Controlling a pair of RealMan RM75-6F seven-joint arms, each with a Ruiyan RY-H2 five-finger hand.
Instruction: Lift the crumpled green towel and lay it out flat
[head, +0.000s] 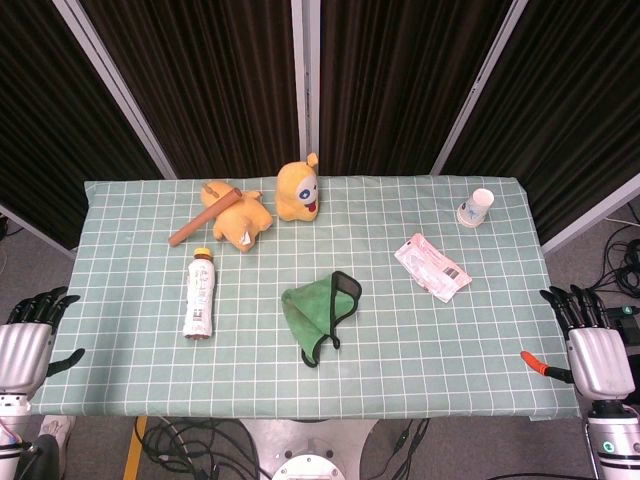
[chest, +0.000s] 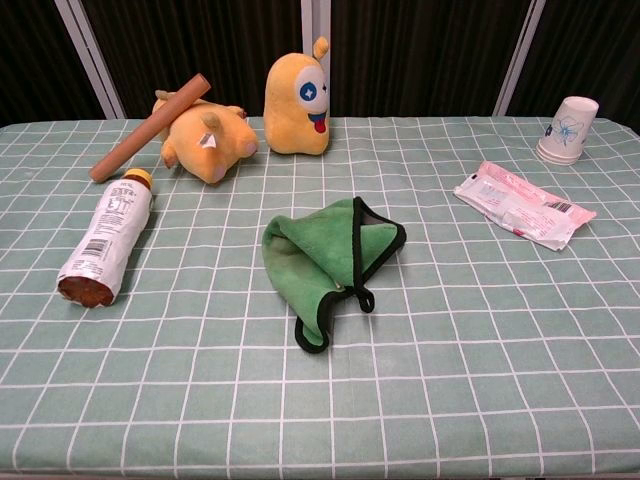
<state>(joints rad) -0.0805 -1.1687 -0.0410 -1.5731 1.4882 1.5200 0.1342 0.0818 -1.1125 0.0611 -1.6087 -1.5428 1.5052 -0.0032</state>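
Note:
The green towel (head: 320, 312) with black trim lies crumpled and folded near the middle of the checked table (head: 470, 370); the chest view shows the towel (chest: 325, 255) bunched into a rough cone. My left hand (head: 28, 335) hangs off the table's left edge, fingers apart, holding nothing. Off the right edge sits my right hand (head: 590, 345), fingers likewise spread and empty. Both hands are far from the towel. Neither hand appears in the chest view.
A lying bottle (head: 200, 294) is left of the towel. Two yellow plush toys (head: 298, 190) and a brown tube (head: 207, 213) sit at the back. A pink packet (head: 432, 267) and a paper cup (head: 477, 207) lie to the right.

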